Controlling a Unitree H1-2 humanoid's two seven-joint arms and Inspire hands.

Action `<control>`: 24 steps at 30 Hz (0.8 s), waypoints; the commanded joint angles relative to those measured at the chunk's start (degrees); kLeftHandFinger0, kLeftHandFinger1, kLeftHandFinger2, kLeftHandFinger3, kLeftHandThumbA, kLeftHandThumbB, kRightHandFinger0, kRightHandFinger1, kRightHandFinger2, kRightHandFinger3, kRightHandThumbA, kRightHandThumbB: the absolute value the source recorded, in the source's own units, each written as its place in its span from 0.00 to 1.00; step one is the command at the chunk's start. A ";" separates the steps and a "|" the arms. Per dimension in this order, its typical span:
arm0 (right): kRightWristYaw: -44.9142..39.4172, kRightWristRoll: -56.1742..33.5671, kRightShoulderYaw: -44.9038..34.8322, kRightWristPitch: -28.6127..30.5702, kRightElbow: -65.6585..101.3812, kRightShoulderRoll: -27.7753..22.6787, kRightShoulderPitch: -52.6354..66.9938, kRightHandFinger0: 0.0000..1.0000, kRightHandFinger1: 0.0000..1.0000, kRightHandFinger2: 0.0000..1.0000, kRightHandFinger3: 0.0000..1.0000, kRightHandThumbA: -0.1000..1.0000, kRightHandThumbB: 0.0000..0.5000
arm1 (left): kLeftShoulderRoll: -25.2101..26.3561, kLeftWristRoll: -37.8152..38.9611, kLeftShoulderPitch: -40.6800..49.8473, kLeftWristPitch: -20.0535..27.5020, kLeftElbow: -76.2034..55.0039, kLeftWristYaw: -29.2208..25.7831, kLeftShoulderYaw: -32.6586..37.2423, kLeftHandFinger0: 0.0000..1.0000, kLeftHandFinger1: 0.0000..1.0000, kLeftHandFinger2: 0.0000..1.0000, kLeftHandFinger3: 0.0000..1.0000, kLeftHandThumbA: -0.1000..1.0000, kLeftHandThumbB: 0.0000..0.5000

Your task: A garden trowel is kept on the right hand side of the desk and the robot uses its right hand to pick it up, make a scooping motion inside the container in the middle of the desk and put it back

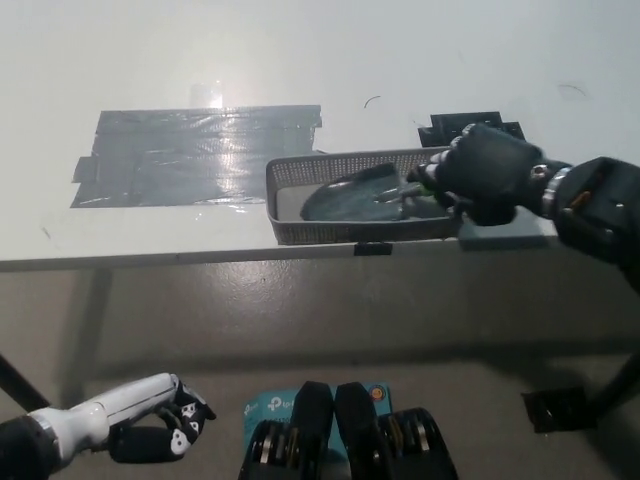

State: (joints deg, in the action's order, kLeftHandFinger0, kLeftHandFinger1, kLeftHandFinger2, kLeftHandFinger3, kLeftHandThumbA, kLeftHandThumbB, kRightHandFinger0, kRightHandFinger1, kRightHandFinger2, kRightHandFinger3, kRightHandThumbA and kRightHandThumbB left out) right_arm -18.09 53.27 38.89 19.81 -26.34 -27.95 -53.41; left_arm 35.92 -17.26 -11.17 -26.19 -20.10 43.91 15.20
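- The black right hand (485, 178) is gripping the handle of the garden trowel (352, 193). Its fingers are wrapping tight around the handle, most likely so the tool is not slipping while it scoops.
- The trowel's blade is sitting low inside the container (350, 232), the grey basket in the middle of the surface (400, 50). This looks like the scooping part of the job.
- The trowel is lying almost flat. Its long line is running from 3 o'clock to 9 o'clock, with the handle at the 3 o'clock end and the blade tip pointing to 9 o'clock.
- The right hand is hanging over the container's 3 o'clock end, which is letting the blade reach along the container's length.
- The white left hand (150, 428) is resting low at 7 o'clock, off the surface, with its fingers curling in on nothing.
- The trowel is not yet back on the right side.
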 commanded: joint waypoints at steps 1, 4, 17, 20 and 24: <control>-1.21 1.41 0.75 0.34 -1.38 2.21 -1.57 0.00 0.12 0.49 0.29 0.00 0.00 | 0.44 -1.36 -0.93 -0.74 -1.36 1.37 0.28 0.75 0.68 0.76 0.86 1.00 0.99; -0.91 1.36 0.77 -0.03 -2.21 4.16 -2.74 0.00 0.07 0.44 0.24 0.00 0.00 | 0.52 -1.06 -0.34 -0.74 -1.93 1.36 -0.39 0.73 0.69 0.76 0.85 1.00 0.92; -7.92 -20.29 -20.46 -13.52 -1.10 6.06 0.74 0.00 0.32 0.58 0.39 0.00 0.38 | 0.42 -1.18 1.41 -0.74 -1.72 1.50 -0.78 0.73 0.68 0.76 0.85 1.00 0.90; -7.81 -23.72 -25.22 -12.92 -3.61 4.86 -1.63 0.00 0.36 0.61 0.48 0.00 0.29 | -0.14 -1.76 1.82 -0.74 -1.24 1.59 -1.08 0.76 0.70 0.77 0.86 1.00 0.90; -10.63 -23.96 -27.14 -12.76 -3.60 2.43 -5.54 0.00 0.26 0.46 0.32 0.00 0.31 | -0.28 -2.51 1.99 -0.74 -1.85 2.24 -1.53 0.80 0.71 0.77 0.87 1.00 0.94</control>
State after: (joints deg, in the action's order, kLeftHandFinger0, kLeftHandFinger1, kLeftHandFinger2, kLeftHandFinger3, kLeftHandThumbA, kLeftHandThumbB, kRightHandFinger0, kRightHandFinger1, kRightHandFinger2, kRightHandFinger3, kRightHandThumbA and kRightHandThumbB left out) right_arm -25.15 38.89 17.33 10.41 -30.28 -21.95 -50.42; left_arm 35.30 -18.34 -9.09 -26.19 -20.14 45.07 14.90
